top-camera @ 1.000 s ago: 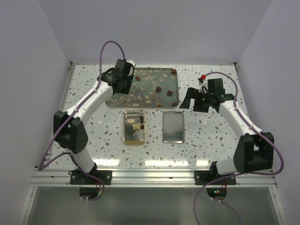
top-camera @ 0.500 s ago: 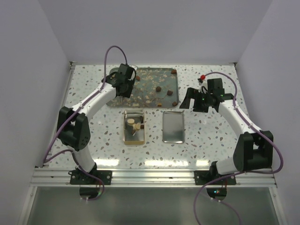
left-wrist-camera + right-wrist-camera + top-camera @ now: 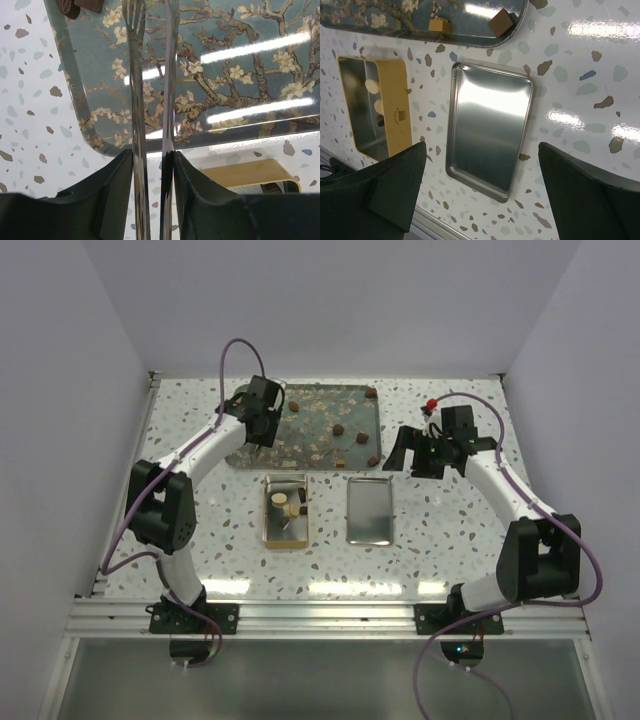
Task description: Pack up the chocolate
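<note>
Clamped on tweezers [image 3: 152, 75], the left end effector [image 3: 260, 420] has drawn back to the floral tray's [image 3: 225, 50] left edge, likely seeking another chocolate piece [image 3: 340, 428] there; some already sit in the gold tin [image 3: 285, 545], and the right end effector [image 3: 418, 455] hangs open.

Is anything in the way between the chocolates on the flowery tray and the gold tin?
Nothing visible blocks the chocolates. Only table shows between the tray's near edge and the open gold tin; the silver lid sits beside it.
</note>
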Robot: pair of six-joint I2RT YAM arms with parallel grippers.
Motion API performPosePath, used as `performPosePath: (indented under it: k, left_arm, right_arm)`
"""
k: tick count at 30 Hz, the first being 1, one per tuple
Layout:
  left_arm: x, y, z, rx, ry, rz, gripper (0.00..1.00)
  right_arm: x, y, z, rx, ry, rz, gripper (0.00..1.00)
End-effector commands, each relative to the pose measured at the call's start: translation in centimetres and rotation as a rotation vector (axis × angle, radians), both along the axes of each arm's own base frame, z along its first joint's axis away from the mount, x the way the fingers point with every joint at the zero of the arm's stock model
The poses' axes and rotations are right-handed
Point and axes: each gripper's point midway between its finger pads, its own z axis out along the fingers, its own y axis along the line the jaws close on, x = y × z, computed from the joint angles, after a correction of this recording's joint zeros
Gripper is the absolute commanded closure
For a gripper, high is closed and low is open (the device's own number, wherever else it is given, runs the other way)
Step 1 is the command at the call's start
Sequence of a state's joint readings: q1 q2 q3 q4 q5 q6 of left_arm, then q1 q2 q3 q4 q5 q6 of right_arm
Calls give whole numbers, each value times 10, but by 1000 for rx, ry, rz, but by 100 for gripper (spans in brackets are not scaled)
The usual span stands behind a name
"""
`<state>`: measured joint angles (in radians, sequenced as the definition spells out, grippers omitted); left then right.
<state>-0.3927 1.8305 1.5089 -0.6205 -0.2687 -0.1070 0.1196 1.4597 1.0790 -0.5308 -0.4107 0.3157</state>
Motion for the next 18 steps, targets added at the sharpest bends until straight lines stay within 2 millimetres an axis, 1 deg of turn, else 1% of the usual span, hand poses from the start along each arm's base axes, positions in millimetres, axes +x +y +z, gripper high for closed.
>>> performPosePath:
  k: [1, 8, 12, 13, 14, 18]
  left_arm:
    - [19, -2, 20, -6, -79, -16, 58]
    - [32, -8, 17, -22, -82, -38, 58]
    - [38, -8, 14, -6, -80, -46, 58]
    - [40, -9, 17, -9, -85, -49, 58]
    - [40, -9, 14, -9, -77, -50, 58]
    - [37, -8, 15, -11, -69, -48, 61]
  right_arm:
    - [10, 2, 14, -1, -44, 9, 4]
    - [9, 2, 11, -1, -36, 8, 3]
    - [8, 2, 11, -4, -35, 9, 4]
    - [8, 1, 11, -5, -34, 8, 4]
    - [8, 1, 11, -5, -34, 6, 3]
    - [8, 1, 12, -6, -36, 7, 4]
